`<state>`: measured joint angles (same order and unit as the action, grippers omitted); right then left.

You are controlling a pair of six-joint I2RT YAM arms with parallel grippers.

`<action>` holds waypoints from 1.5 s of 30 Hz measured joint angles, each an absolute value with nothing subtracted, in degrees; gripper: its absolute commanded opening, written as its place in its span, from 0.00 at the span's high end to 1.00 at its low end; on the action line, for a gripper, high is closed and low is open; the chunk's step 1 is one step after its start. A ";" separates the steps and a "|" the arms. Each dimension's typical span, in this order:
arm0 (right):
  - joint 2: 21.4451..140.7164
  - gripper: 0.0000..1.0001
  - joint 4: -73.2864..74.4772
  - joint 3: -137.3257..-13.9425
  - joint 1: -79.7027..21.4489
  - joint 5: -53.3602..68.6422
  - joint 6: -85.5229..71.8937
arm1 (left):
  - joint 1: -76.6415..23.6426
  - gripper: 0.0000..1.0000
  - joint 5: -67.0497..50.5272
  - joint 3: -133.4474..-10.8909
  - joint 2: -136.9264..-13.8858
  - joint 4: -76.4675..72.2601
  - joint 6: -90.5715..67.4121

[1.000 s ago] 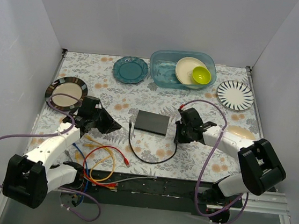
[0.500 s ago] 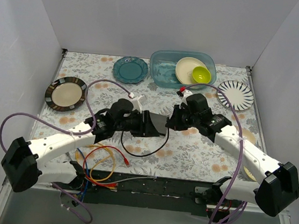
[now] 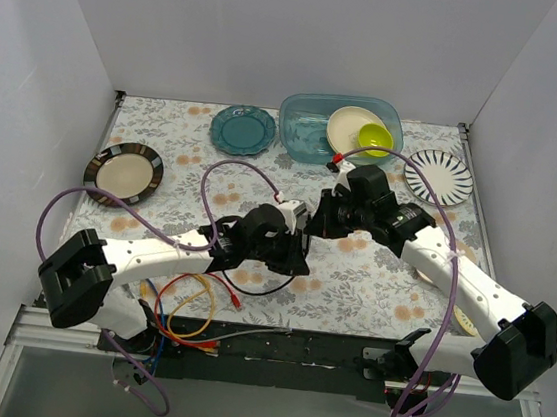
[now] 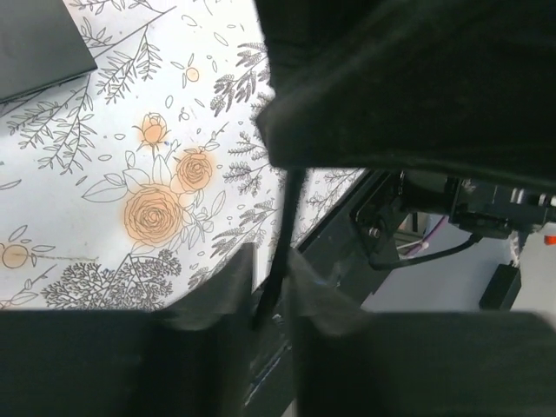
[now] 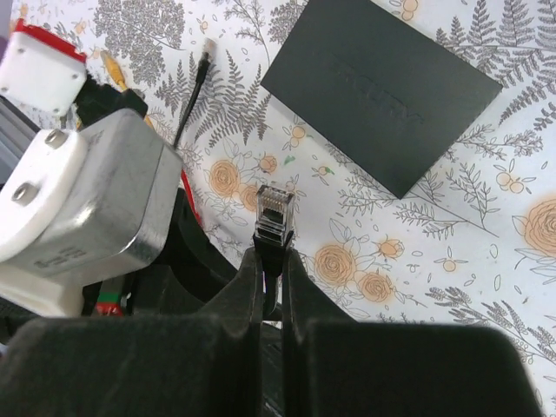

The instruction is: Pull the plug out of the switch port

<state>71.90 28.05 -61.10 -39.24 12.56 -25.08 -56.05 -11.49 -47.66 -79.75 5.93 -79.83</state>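
none of the switch [image 5: 382,91] ports show. right jaws pinch the plug [image 5: 274,213] lengthwise, tip pointing straight beyond them; left jaws straddle the cable [image 4: 284,226], grip unclear.

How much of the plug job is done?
Done: the clear plug is out, apart from the flat matte black box. In hand: the right hand pinches its black cable; cable also runs between the fingers of the left hand. Left: probably just letting go.
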 measured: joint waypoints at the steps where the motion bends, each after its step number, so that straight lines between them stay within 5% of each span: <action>1: 71.88 0.79 28.08 -61.12 -39.24 12.51 -25.06 | -56.05 1.00 -11.20 -47.70 -79.77 5.96 -79.53; 3: 71.88 0.58 28.16 -61.12 -39.24 11.97 -25.15 | -56.45 1.00 -10.26 -48.01 -79.48 6.17 -79.22; 6: 71.16 0.50 28.84 -61.12 -39.24 10.57 -25.32 | -56.82 1.00 -6.31 -48.07 -77.21 8.82 -79.79; 12: 67.61 0.50 30.30 -61.12 -39.29 6.17 -25.15 | -52.95 1.00 8.40 -49.28 -66.37 25.21 -88.66; 17: 67.11 0.51 29.76 -60.38 -39.11 5.04 -25.19 | -33.80 1.00 15.62 -50.11 -61.93 42.15 -97.03; 19: 67.16 0.52 29.65 -59.42 -39.07 5.17 -25.30 | -24.97 0.76 16.60 -49.28 -62.50 46.96 -98.85; 21: 67.59 0.52 29.76 -58.78 -39.07 5.34 -25.32 | -18.50 0.43 16.93 -47.42 -63.44 50.13 -99.92; 22: 67.83 0.52 29.69 -58.59 -39.07 5.37 -25.30 | -16.38 0.11 16.88 -46.35 -63.94 51.22 -100.25; 23: 68.01 0.52 29.71 -58.46 -39.07 5.37 -25.30 | -14.74 0.02 16.34 -45.28 -64.40 51.94 -100.64; 31: 68.10 0.52 29.87 -58.26 -39.03 4.29 -25.19 | -11.03 0.09 12.27 -46.22 -66.19 51.59 -101.60; 35: 68.53 0.64 27.86 -57.25 -38.17 4.05 -26.33 | -11.64 0.38 6.87 -48.80 -65.01 40.73 -100.51; 39: 71.07 0.99 24.14 -54.06 -34.63 4.93 -29.02 | -16.38 0.66 3.70 -51.27 -70.02 31.79 -100.29; 45: 78.67 0.99 19.77 -49.98 -28.21 6.42 -33.12 | -21.65 0.84 0.84 -55.20 -86.94 22.41 -99.96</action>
<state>78.67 19.77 -49.98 -28.21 6.42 -33.12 -21.65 0.84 -55.20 -86.94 22.41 -99.96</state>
